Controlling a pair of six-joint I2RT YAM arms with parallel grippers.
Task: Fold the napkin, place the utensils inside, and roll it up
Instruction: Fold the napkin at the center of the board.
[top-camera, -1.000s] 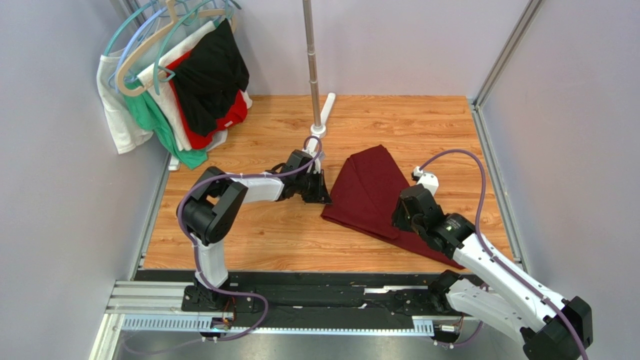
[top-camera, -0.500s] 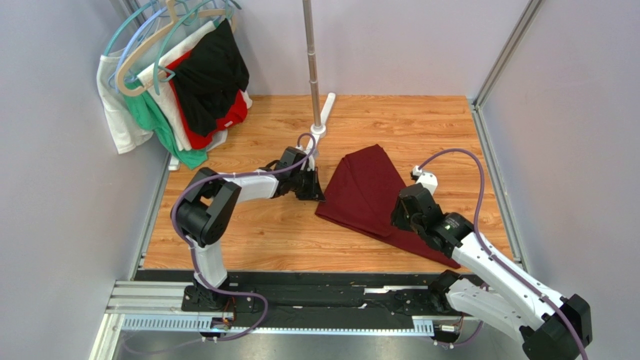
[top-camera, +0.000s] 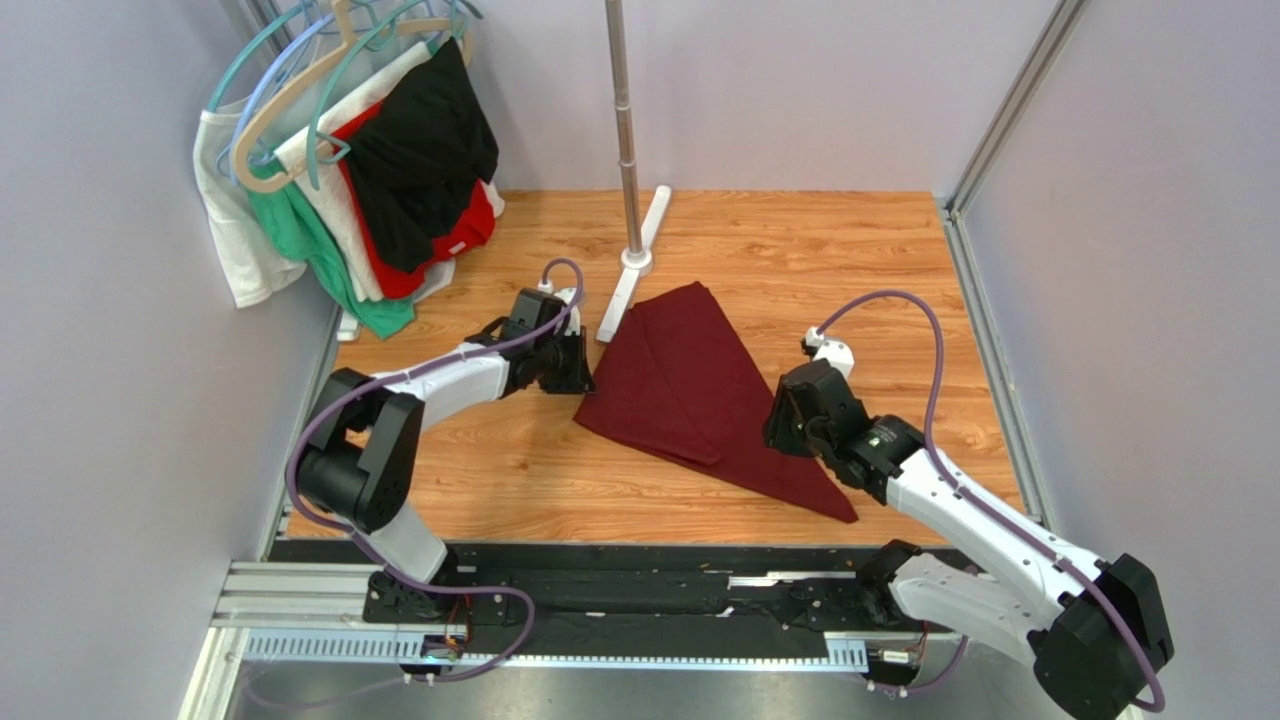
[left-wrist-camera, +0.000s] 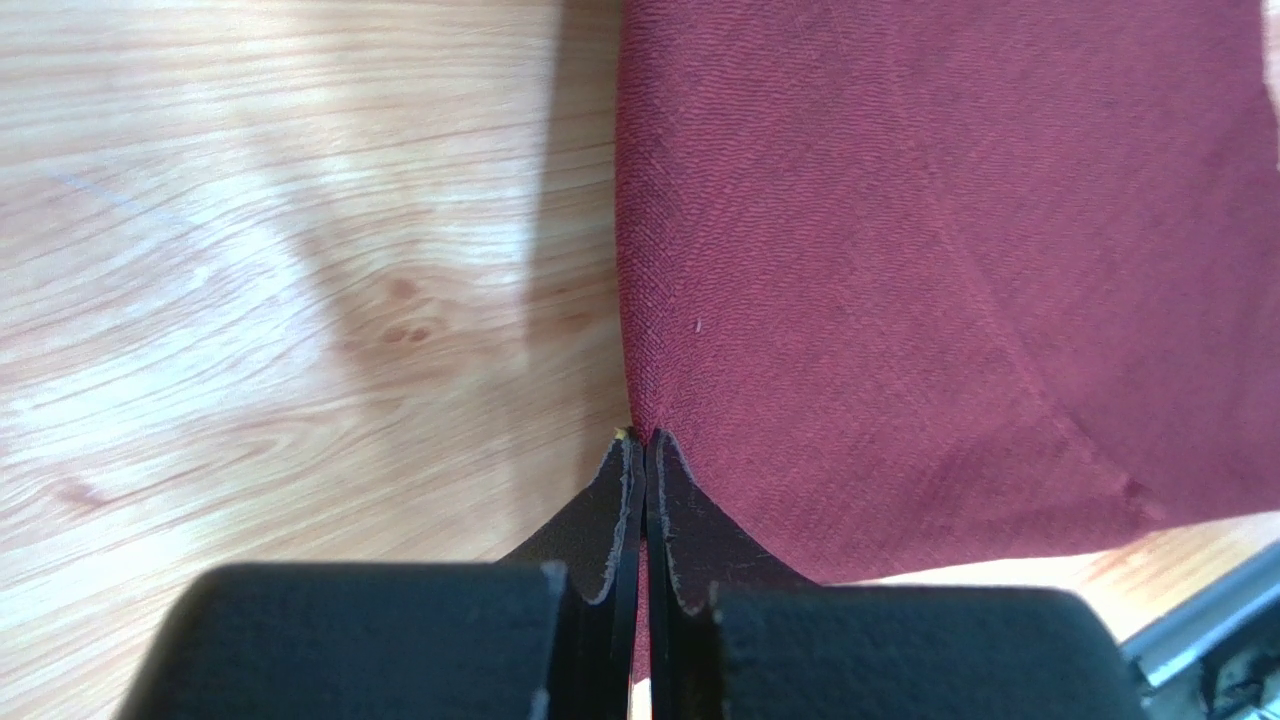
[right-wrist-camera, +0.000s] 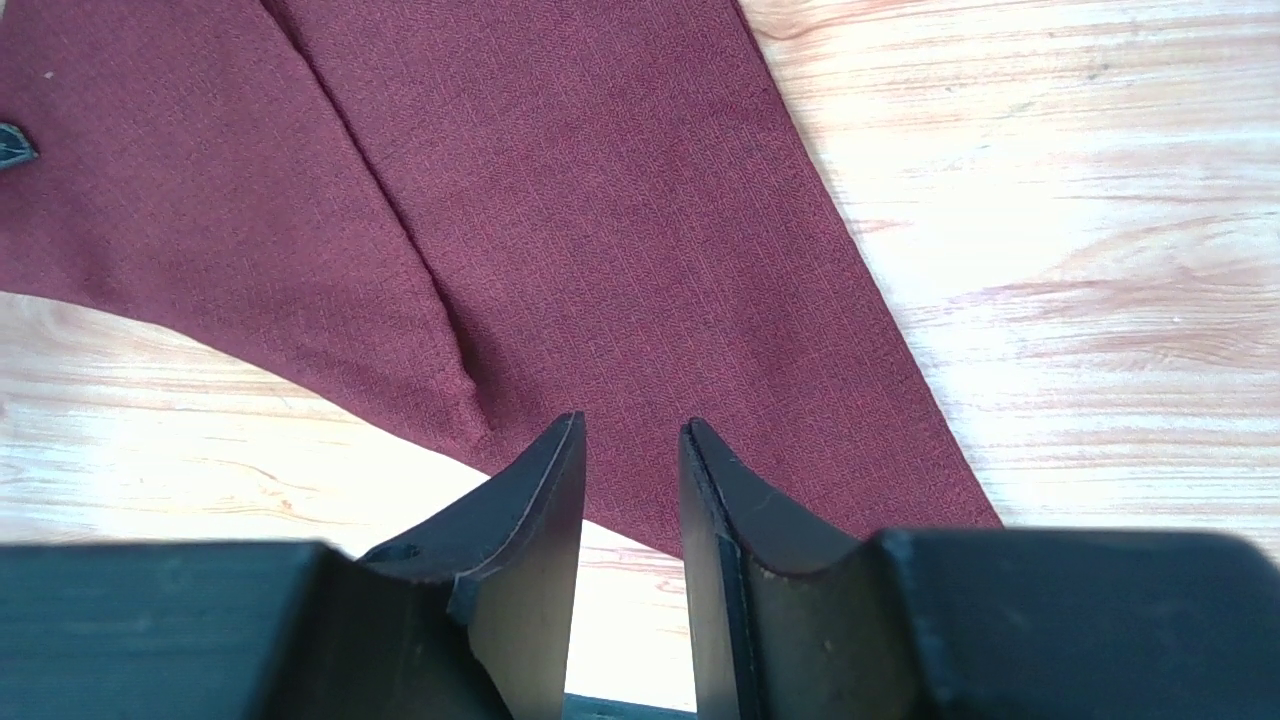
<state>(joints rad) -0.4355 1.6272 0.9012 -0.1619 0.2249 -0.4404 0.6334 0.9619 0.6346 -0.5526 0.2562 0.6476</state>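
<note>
I see one napkin (top-camera: 691, 390), a plain dark maroon cloth, matte and finely woven. It lies on the wooden table (top-camera: 496, 465) near its middle, folded into a rough triangle. The broad end is toward the far left and a long point reaches toward the near right. A raised crease runs along its length.

There are two arms. My left gripper (left-wrist-camera: 643, 443) is clamped tight on the napkin's left edge, with a sliver of cloth pinched between its fingers. My right gripper (right-wrist-camera: 631, 435) hangs over the napkin's right side, its jaws slightly parted and holding nothing.

One metal pole (top-camera: 619, 90) stands at the far side, and its white foot lies just beside the napkin. At the far left, a bunch of garments (top-camera: 391, 165) in white, green, red and black hangs on hangers (top-camera: 301, 90), which overlap too much to count.
</note>
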